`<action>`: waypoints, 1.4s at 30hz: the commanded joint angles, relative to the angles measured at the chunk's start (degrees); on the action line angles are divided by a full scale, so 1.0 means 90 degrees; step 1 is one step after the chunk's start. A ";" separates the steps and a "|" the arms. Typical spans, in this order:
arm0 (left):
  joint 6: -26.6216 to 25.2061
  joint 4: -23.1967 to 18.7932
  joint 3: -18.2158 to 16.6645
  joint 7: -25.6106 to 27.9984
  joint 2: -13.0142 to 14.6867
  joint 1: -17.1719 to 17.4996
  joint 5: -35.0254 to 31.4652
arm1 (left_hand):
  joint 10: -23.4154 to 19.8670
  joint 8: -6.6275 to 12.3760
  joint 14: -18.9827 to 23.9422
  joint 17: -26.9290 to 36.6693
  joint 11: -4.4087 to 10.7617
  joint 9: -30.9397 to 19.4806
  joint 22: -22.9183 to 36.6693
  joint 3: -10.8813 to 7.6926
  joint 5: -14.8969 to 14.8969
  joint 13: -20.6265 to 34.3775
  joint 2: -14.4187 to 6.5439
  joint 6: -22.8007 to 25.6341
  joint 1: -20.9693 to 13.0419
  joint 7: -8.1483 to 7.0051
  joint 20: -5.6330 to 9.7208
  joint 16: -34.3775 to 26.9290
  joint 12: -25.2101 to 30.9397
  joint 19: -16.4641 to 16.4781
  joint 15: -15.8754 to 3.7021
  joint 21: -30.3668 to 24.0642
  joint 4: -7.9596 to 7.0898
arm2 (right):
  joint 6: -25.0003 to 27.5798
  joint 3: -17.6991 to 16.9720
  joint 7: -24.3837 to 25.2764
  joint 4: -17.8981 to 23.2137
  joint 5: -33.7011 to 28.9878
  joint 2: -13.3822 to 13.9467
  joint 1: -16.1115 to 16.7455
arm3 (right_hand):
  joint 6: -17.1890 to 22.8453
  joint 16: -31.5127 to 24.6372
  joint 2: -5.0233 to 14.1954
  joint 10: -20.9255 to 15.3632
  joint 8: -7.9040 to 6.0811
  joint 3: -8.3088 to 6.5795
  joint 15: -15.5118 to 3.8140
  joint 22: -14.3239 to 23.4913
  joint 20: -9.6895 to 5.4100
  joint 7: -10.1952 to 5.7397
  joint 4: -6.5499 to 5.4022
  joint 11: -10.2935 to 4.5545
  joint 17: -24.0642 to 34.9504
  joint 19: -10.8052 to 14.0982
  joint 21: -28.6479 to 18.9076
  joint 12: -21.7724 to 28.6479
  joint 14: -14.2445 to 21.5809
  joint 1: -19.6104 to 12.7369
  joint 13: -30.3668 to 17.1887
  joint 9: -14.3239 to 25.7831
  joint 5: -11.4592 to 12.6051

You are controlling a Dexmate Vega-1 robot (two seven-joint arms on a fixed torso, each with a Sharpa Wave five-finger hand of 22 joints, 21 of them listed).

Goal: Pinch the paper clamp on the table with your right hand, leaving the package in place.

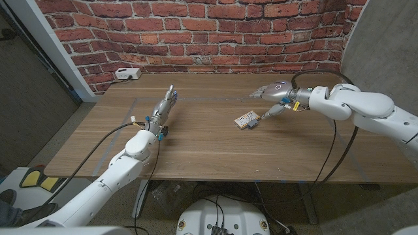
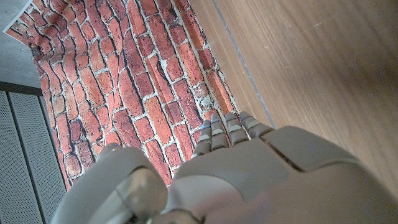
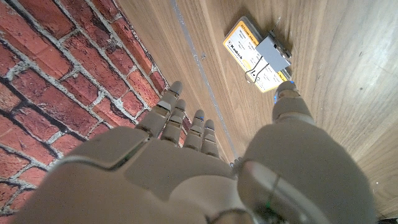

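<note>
A small flat package (image 1: 245, 120) with a yellow and white label lies near the middle of the table, with a grey paper clamp (image 1: 251, 122) clipped on its right end. In the right wrist view the package (image 3: 249, 53) and the clamp (image 3: 273, 51) lie just beyond my thumb tip. My right hand (image 1: 274, 93) hovers to the right of the package and a little behind it, fingers spread, holding nothing, its thumb reaching down toward the clamp without touching it. My left hand (image 1: 165, 106) stands at the table's left part with fingers straight and together, empty.
A white power strip (image 1: 127, 74) sits at the table's back left corner against the brick wall (image 1: 196, 32). Cables run along both arms. Bare wooden tabletop (image 1: 215, 150) spreads in front of the package.
</note>
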State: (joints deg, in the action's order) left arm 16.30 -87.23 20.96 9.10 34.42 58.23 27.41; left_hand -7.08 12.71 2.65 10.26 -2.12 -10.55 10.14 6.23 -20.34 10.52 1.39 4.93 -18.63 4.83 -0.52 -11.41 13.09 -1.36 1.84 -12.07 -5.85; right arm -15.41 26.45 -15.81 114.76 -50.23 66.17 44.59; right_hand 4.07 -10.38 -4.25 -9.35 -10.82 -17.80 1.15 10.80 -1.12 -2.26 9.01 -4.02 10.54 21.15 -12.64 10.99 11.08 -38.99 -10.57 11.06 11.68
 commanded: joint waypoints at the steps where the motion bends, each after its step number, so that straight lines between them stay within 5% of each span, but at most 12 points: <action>1: -0.0041 -0.0039 -0.0017 0.0008 0.0036 0.0038 0.0012 | -0.0032 -0.0024 0.0025 0.0025 0.0002 -0.0007 0.0020 0.0052 0.0004 0.0035 -0.0025 0.0057 -0.0013 -0.0016 -0.0012 0.0033 -0.0008 -0.0042 -0.0022 0.0019 0.0000 | -0.0504 0.0328 -0.0199 -0.0329 -0.0505 -0.0234 -0.0462 | 0.0029 -0.0013 0.0004 -0.0026 -0.0047 -0.0036 -0.0028 0.0012 -0.0039 -0.0037 -0.0016 -0.0028 0.0014 0.0037 0.0007 0.0019 -0.0010 -0.0061 -0.0005 0.0029 0.0064; 19: -0.0063 -0.0039 -0.0003 0.0009 0.0032 0.0042 0.0015 | -0.0036 -0.0039 0.0025 0.0026 0.0005 -0.0008 0.0021 0.0070 0.0010 0.0036 -0.0042 0.0066 -0.0022 -0.0021 -0.0032 0.0040 -0.0026 -0.0057 -0.0023 0.0030 -0.0003 | -0.1064 0.0624 -0.0869 -0.0700 -0.0335 -0.0479 -0.0931 | -0.0032 -0.0030 -0.0010 -0.0051 -0.0050 -0.0044 -0.0037 0.0013 -0.0052 -0.0073 -0.0010 -0.0062 0.0017 0.0099 -0.0014 0.0041 0.0021 -0.0119 -0.0005 0.0031 0.0094; 42: -0.0127 0.0021 0.0040 -0.0028 0.0025 -0.0020 0.0023 | -0.0030 -0.0057 0.0002 0.0027 0.0008 -0.0009 0.0023 0.0097 0.0019 0.0037 -0.0064 0.0083 -0.0031 -0.0032 -0.0036 0.0055 -0.0053 -0.0071 -0.0017 0.0040 -0.0007 | -0.1089 0.0745 -0.0825 -0.0922 -0.0369 -0.0572 -0.0905 | -0.0032 -0.0062 -0.0024 -0.0155 -0.0075 -0.0039 -0.0070 0.0013 -0.0067 -0.0078 -0.0025 -0.0086 0.0023 0.0165 -0.0034 0.0081 0.0116 -0.0140 -0.0005 0.0033 0.0113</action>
State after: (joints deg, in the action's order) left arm 15.54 -87.19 21.14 8.96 34.66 58.23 27.57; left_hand -7.06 12.27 2.65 10.26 -2.14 -10.54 10.28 6.62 -20.34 10.52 0.78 5.23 -19.24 4.52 -0.73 -11.19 12.64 -1.56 1.84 -11.85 -5.93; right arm -25.37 32.63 -23.98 107.15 -52.89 61.53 36.30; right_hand 3.77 -10.61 -4.65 -10.21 -11.26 -17.79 0.52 10.78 -1.44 -2.98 9.00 -4.84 10.52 22.28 -12.64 11.47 11.72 -39.68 -10.56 11.06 12.13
